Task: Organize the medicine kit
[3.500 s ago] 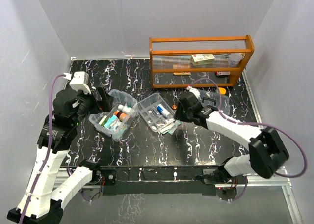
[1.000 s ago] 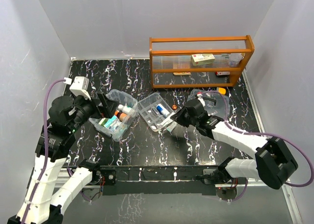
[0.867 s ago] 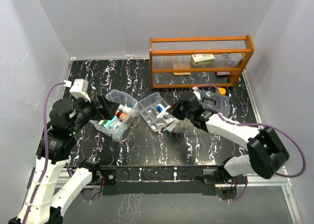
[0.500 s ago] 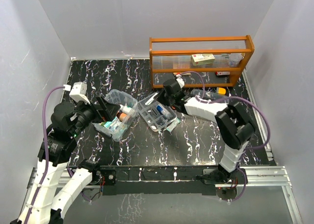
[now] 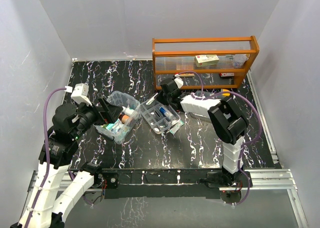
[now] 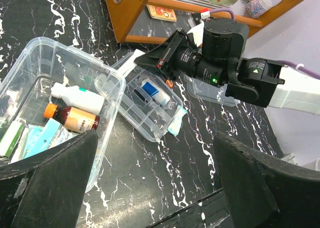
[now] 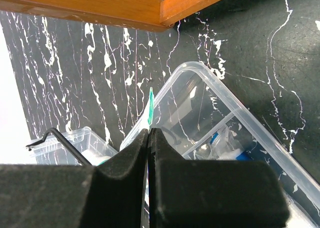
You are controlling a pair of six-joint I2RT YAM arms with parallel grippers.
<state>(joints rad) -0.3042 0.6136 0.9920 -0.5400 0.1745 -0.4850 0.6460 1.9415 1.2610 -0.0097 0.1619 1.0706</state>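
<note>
Right gripper [image 5: 160,93], from above: clamped on a thin packet [image 5: 155,95], over the far corner of the insert tray [image 5: 148,116], beside the kit box [image 5: 119,95]. From the left wrist: left gripper [image 6: 157,148] spread wide, empty. From the right wrist: pinched only by its edge, so may slip or drop outside the rim.

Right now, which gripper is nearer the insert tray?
Right. The right gripper hangs over the insert tray's far corner; the left gripper is high over the clear box, at its left side.
</note>
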